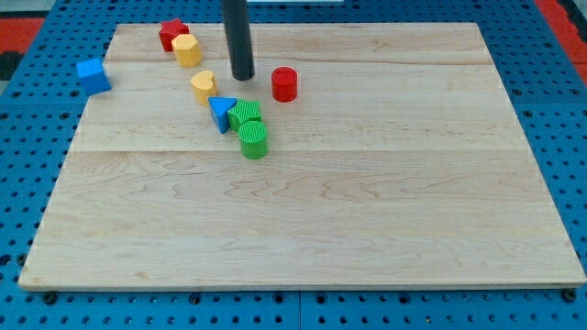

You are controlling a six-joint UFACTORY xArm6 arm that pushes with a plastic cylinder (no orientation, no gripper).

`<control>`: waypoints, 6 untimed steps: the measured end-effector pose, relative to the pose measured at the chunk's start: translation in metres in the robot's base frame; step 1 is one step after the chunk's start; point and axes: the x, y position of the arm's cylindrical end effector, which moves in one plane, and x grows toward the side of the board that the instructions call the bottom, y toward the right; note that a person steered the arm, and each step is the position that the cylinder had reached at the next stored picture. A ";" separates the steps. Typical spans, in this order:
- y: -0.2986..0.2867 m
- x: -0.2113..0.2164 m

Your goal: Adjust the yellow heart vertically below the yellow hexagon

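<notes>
The rod is running out of the view's top, so the arm above it is cut off, and there is no pincer showing to be wide, narrow or holding anything; only my tip (242, 78) is resting on the bench (367, 211). The red block (171, 34) at the far left is sitting partly behind the yellow hexagon (187, 50), and its shape is hard to make out.

A blue cube (93, 74) is lying across the bench's left edge, partly on the wood. A red cylinder (284, 83) is standing just to the right of my tip. Nearer, a blue triangle (221, 113) is touching a green block (245, 114), a star, with a green cylinder (253, 140) pressing against that block's near side.

The yellow heart (203, 86) is lying near and slightly right of the yellow hexagon, apart from it, just far of the blue triangle. My tip is standing just to the heart's right and a little farther back, not touching it.
</notes>
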 end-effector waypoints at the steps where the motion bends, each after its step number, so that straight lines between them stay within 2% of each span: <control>1: -0.015 0.041; 3: -0.079 0.043; 5: -0.109 0.030; 6: -0.096 0.009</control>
